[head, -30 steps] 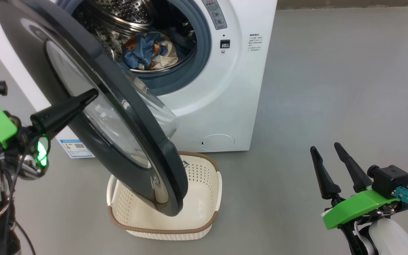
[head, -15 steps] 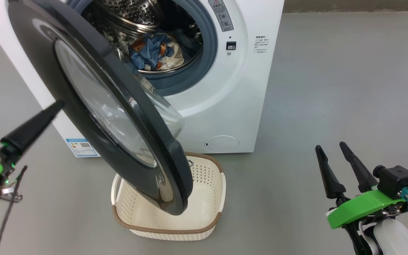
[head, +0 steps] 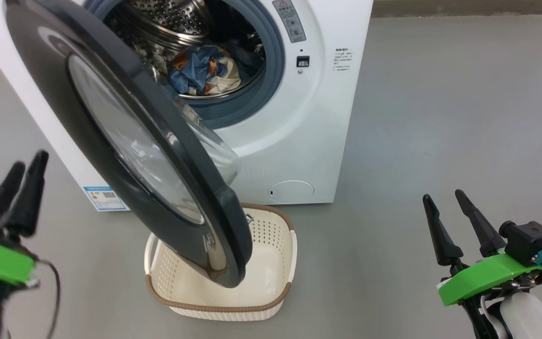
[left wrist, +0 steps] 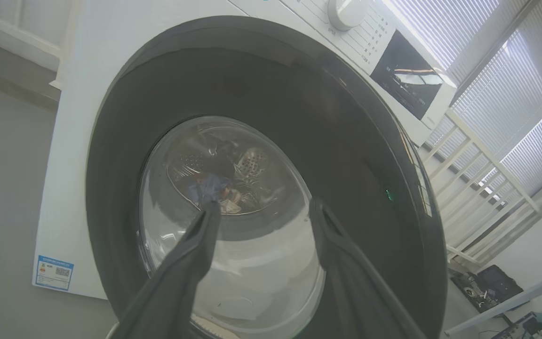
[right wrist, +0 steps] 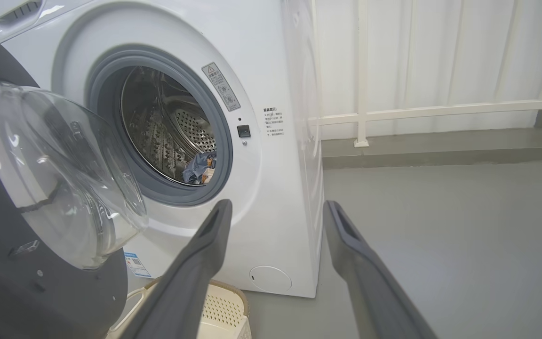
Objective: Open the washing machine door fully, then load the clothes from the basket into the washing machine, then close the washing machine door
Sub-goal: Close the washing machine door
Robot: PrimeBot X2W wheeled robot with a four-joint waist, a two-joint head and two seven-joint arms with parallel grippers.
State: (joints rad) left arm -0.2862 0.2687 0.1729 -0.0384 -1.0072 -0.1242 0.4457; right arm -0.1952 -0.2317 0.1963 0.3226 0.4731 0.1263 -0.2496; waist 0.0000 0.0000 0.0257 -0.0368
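Fingers (left wrist: 191, 263) spread on left gripper (left wrist: 265, 206) and right gripper (right wrist: 276, 206); door (left wrist: 346, 122) half-open, bowl (right wrist: 59, 174) facing drum (right wrist: 172, 127).

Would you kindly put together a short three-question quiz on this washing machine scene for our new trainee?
1. True or false: the washing machine door is latched shut.
2. The clothes lie: A on the floor; B in the drum; C on top of the machine.
3. Fill in: the left gripper and the right gripper both have their jaws ____.
Key: 1 false; 2 B; 3 open.
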